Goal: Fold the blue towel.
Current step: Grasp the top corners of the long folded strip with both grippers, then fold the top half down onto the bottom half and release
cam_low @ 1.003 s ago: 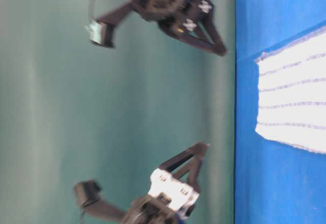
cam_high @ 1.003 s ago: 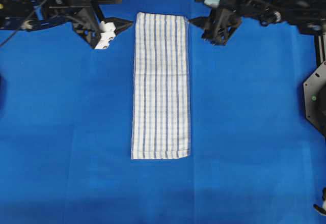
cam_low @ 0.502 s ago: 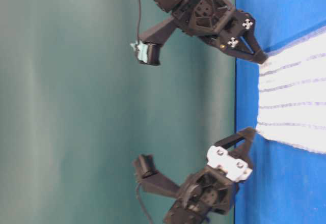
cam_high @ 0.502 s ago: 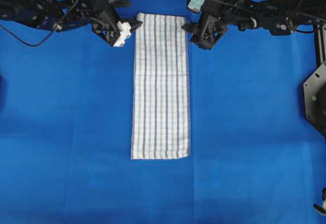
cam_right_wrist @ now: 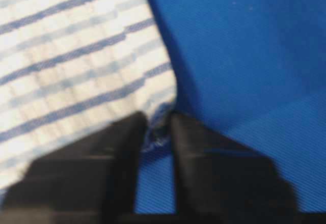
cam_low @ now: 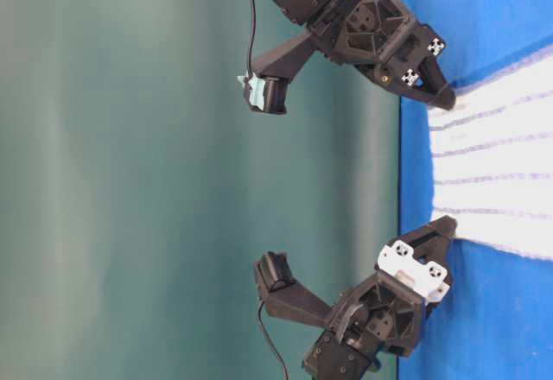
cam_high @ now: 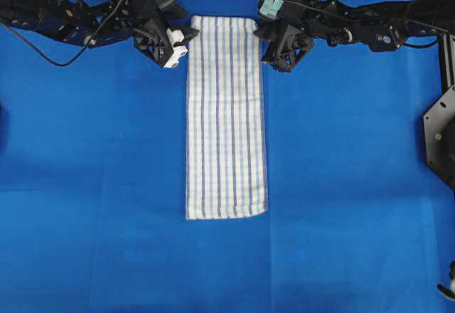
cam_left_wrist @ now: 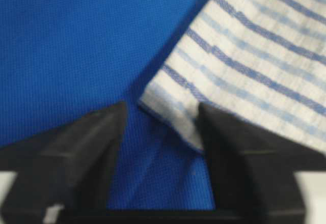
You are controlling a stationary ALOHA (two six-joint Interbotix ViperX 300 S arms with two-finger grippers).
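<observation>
The blue-striped white towel [cam_high: 226, 117] lies flat and long on the blue surface [cam_high: 92, 185]. At 11 o'clock the left hand [cam_left_wrist: 160, 132] is half open around a towel corner. At 1 o'clock the right hand [cam_right_wrist: 159, 132] pinches the other corner.

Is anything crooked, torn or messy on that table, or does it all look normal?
Nothing stands out. The blue-striped white towel lies flat and straight on the blue table covering, with no tear or spill visible. The left gripper and right gripper sit at its two far corners, where the cloth bunches slightly.
</observation>
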